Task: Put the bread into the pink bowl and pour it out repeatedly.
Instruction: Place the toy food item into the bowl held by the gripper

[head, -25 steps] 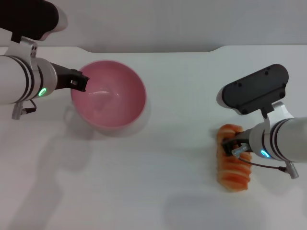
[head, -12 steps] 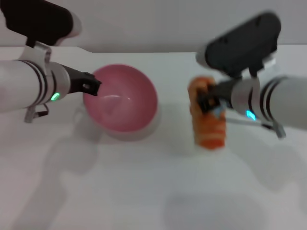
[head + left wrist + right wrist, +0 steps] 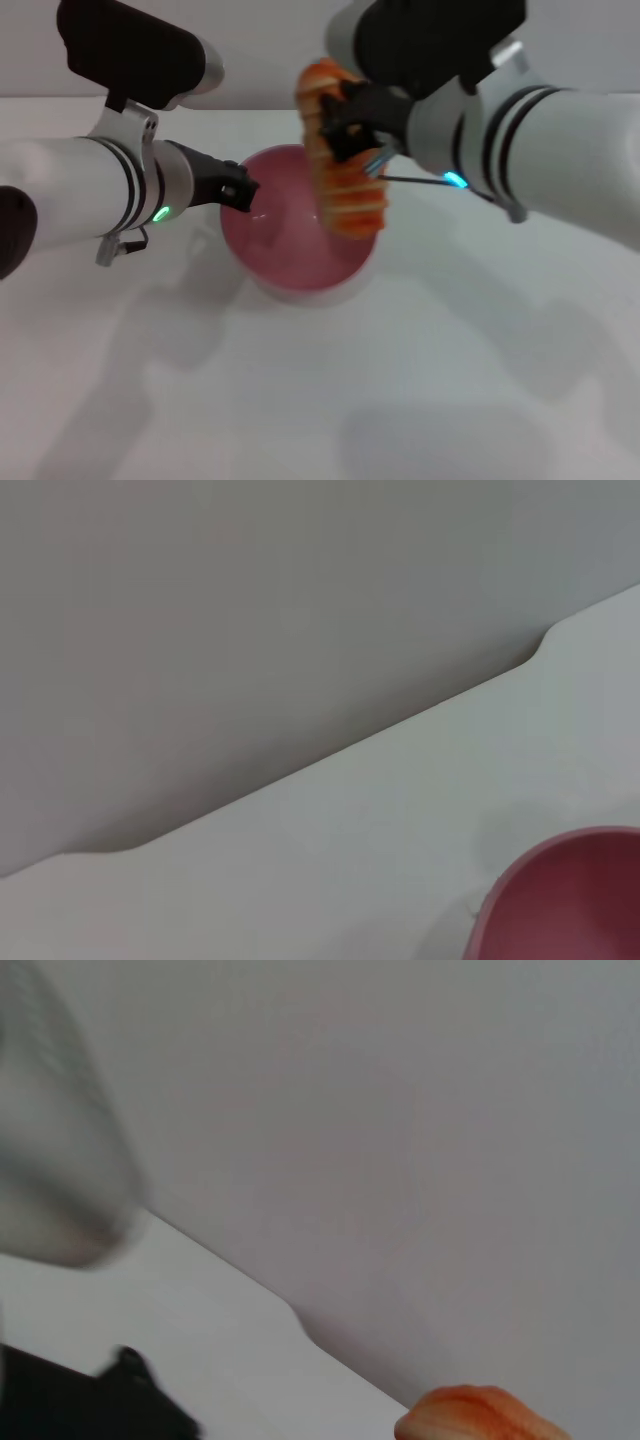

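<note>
White table (image 3: 420,380): right gripper (image 3: 345,125) clamps bread (image 3: 340,165), hiding pink bowl's (image 3: 290,250) rim; left gripper (image 3: 238,190) grips it.

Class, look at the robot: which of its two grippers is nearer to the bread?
The right. The right gripper is clamped on the bread, holding it over the pink bowl. The left gripper is at the bowl's rim, apart from the bread.

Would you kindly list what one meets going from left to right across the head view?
Left end effector at the bowl's rim → pink bowl → bread held above the bowl → right end effector gripping the bread.
</note>
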Robot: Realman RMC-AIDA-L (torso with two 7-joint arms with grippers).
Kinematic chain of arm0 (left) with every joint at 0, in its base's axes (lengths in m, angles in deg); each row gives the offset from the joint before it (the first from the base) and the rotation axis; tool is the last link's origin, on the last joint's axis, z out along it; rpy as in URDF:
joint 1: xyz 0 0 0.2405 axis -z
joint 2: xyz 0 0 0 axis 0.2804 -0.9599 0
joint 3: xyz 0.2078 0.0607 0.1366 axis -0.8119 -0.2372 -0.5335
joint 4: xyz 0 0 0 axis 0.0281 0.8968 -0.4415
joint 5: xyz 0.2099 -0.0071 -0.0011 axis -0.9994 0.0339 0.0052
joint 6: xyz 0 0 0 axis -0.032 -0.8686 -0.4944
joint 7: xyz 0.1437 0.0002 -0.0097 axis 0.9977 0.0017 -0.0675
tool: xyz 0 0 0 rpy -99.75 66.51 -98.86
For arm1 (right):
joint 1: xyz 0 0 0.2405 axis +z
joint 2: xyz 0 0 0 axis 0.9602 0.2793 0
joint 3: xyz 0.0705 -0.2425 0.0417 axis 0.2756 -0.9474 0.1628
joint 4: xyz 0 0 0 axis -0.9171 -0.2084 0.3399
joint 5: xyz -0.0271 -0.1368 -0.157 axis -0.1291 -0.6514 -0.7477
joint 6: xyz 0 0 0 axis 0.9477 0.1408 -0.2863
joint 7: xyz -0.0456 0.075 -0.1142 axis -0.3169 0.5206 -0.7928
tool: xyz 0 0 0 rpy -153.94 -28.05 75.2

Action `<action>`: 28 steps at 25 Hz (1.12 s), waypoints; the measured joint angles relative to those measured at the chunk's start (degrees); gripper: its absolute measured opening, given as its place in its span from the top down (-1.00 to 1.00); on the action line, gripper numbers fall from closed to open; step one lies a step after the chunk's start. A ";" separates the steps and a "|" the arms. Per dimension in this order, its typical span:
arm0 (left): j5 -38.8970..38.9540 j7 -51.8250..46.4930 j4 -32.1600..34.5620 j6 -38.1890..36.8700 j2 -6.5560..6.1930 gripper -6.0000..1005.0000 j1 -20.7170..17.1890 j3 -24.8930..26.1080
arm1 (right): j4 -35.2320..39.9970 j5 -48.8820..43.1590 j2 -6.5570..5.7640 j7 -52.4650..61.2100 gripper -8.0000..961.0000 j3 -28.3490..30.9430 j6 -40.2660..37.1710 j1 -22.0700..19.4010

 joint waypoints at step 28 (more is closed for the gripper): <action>0.02 -0.08 0.66 -0.19 -0.25 0.92 1.53 0.36 | -5.77 -4.39 0.04 0.37 0.19 -1.20 -10.90 -2.98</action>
